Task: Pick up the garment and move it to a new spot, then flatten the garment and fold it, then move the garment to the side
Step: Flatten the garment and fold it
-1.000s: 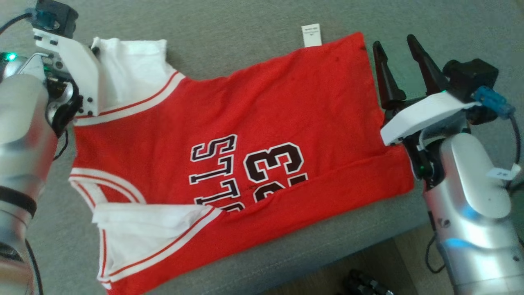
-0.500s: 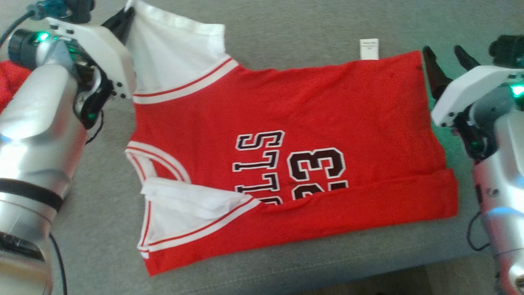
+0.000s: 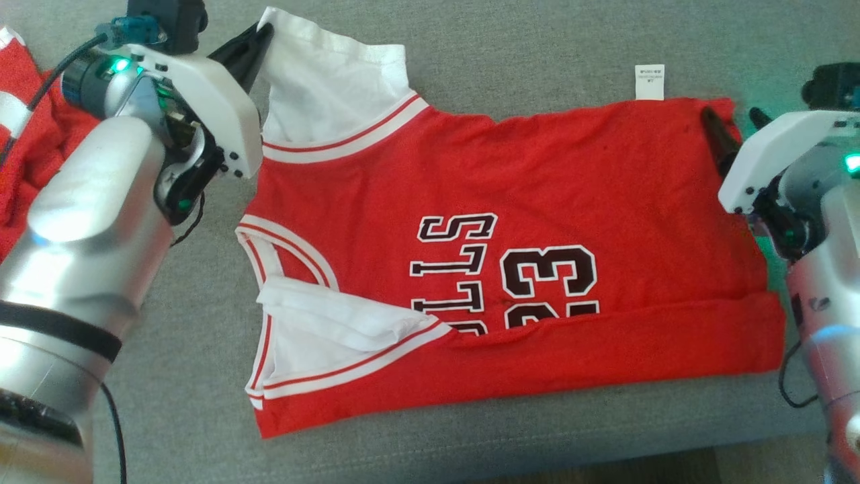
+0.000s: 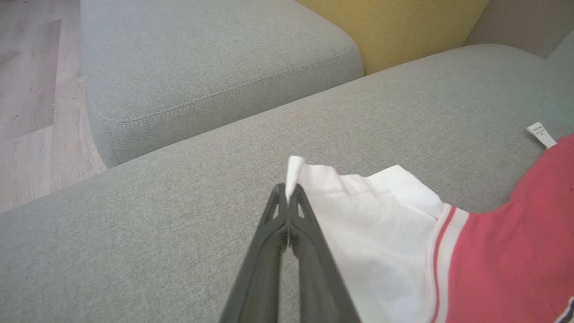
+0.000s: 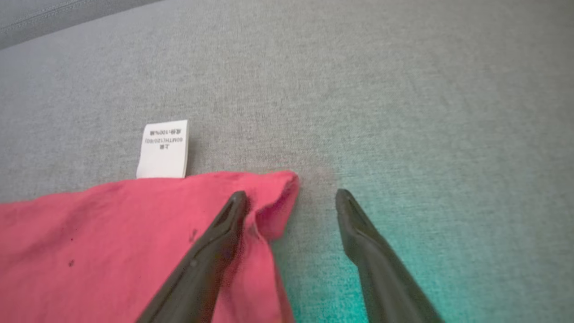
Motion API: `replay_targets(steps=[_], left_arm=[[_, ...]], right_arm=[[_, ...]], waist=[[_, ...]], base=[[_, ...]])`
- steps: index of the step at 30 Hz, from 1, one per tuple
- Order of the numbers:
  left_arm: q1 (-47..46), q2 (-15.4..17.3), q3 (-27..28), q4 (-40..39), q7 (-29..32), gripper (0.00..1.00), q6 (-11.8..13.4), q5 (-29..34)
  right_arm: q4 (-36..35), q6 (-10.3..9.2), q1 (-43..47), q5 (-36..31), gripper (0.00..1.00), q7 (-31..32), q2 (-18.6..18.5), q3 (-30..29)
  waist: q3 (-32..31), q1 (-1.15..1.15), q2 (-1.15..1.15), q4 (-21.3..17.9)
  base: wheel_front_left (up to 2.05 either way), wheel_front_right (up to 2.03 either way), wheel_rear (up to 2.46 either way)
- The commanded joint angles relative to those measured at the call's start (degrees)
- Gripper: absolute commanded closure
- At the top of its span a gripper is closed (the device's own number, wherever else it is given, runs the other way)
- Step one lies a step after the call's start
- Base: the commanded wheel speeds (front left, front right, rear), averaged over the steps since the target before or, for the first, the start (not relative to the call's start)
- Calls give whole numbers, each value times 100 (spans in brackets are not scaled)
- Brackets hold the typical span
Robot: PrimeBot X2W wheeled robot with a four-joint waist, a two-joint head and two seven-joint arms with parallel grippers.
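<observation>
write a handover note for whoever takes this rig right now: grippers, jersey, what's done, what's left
Jersey: spread on the sofa, near edge folded over the print.
Left gripper: shut on the corner of the far white sleeve.
Right gripper: open, fingers astride the far hem corner, one on cloth, one on bare sofa; no grip yet.
Done: laid out, first fold.
Left: close right on the corner, probably fold the far edge in, then move the jersey aside.
</observation>
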Motion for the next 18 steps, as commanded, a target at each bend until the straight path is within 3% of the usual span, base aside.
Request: replay_targets(steps=[1, 8, 9, 10, 11, 16, 18], left_arm=[[-240, 237, 196, -193, 27, 100, 27, -55], [-276, 303, 179, -314, 93, 100, 74, -64], [-278, 306, 176, -325, 98, 100, 78, -66], [-279, 311, 173, -334, 101, 100, 82, -69], [-280, 318, 172, -340, 101, 100, 86, -72], [-289, 342, 176, -349, 79, 100, 115, -81], [-301, 344, 194, -344, 25, 100, 159, -89]], right_arm=[[-93, 11, -211, 69, 0, -33, -79, 142], [153, 11, -379, 210, 0, -121, -129, 354], [183, 11, -398, 251, 7, -115, -130, 391], [211, 11, -417, 296, 69, -108, -134, 424], [232, 11, -435, 333, 100, -109, -144, 458], [268, 11, -535, 381, 100, -254, -254, 590], [305, 11, -652, 267, 100, -582, -401, 640]], waist=[[29, 0, 0, -11], [114, 0, 0, 5], [122, 0, 0, 13], [128, 0, 0, 20], [133, 0, 0, 24], [145, 0, 0, 38], [144, 0, 0, 52]], base=[[0, 0, 0], [0, 0, 0], [0, 0, 0], [0, 0, 0], [0, 0, 0], [0, 0, 0], [0, 0, 0]])
